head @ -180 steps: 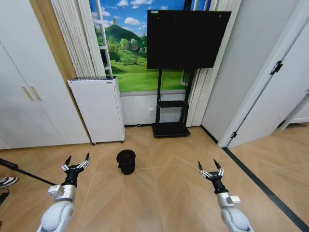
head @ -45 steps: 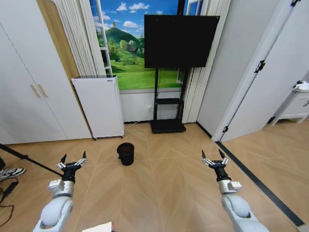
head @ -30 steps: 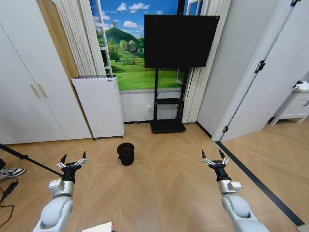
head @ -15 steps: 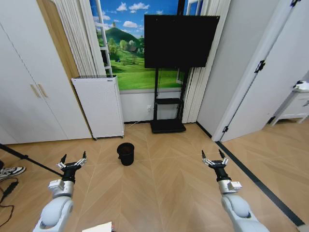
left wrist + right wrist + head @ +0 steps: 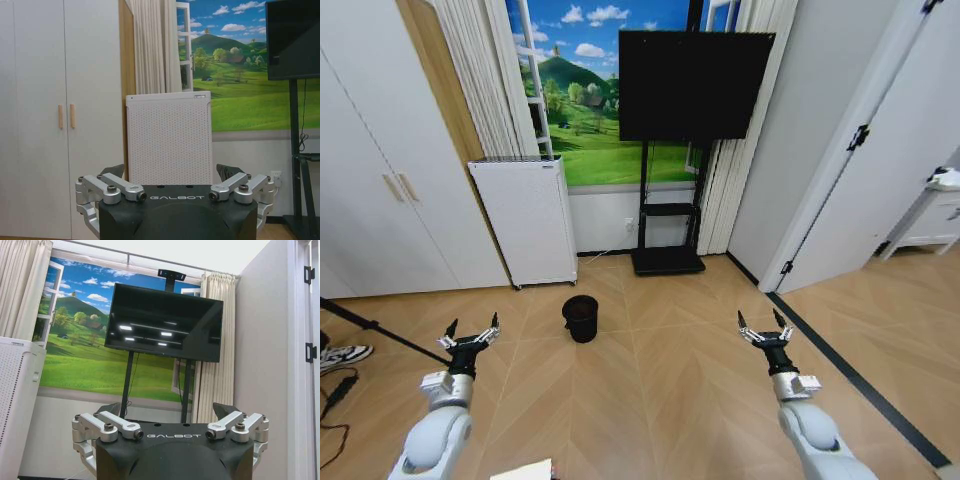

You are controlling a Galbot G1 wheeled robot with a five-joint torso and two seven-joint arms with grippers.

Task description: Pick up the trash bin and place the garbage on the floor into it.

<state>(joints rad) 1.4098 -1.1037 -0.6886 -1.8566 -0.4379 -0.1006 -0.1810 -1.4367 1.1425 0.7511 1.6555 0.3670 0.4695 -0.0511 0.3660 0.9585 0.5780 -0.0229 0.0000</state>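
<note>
A: Head view first, from near to far. Where are the two grippers?

B: Both are low in the foreground, held up over the floor (image 5: pixel 650 400). The left gripper (image 5: pixel 470 335) is on the left and the right gripper (image 5: pixel 765 330) is on the right. Each has its fingers spread apart and carries nothing.

A: And the bin?

B: The bin (image 5: pixel 581 318) stands upright on the floor, a little farther away than both grippers, and between them. It is well apart from each one. Its open mouth faces up.

A: Which arm is nearer to it?

B: I judge the left one. From the left gripper the bin lies ahead and toward the robot's right. From the right gripper it lies ahead and far to the left, a longer way.

A: Do you see the garbage?

B: Likely, yes: a white piece shows on the floor at the bottom edge of the view, just right of the left arm.

A: What is behind the bin?

B: A white perforated unit (image 5: pixel 525 222) stands against the wall, and a TV (image 5: pixel 692 85) on a stand is beside it.
</note>
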